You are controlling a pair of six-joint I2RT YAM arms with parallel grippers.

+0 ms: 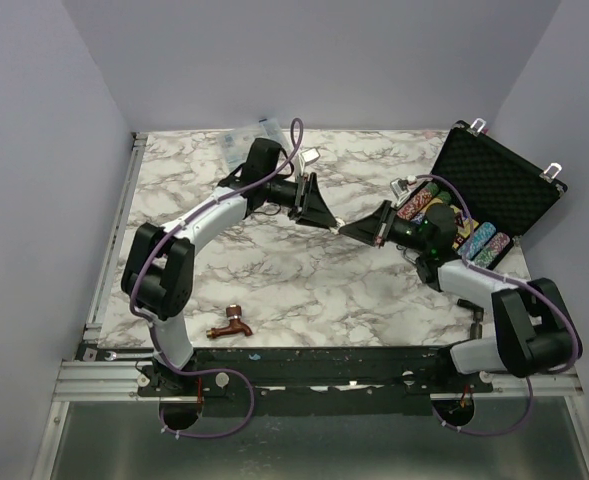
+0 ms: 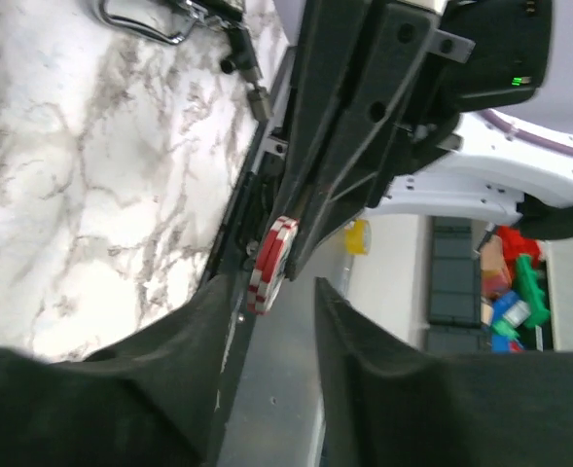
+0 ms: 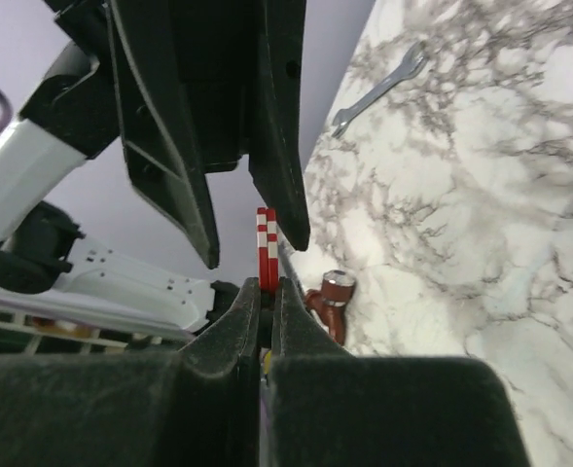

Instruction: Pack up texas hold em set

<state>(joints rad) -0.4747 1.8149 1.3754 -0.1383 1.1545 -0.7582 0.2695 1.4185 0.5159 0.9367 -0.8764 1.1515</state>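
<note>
Chips [image 3: 268, 255], a small red-and-white stack standing on edge, are clamped between the right fingers [image 3: 237, 326], which are closed narrow on the lower part of the stack. The left fingers [image 2: 364, 379] face them tip to tip above the middle of the bench [image 1: 304, 290]. These stand moderately apart, with the stack at the mouth of the gap and close to one finger; whether that finger touches the stack cannot be told. The case [image 1: 499, 180] lies open at the far right corner of the bench, lid tilted back, with chip rows [image 1: 479, 243] visible in its base beside the right arm. A copper faucet [image 1: 231, 324] lies near the front edge of the bench, left of centre. A spanner [image 3: 378, 88] lies flat on the marble. A clear plastic box [image 1: 257, 128] sits at the far edge behind the left arm.
</note>
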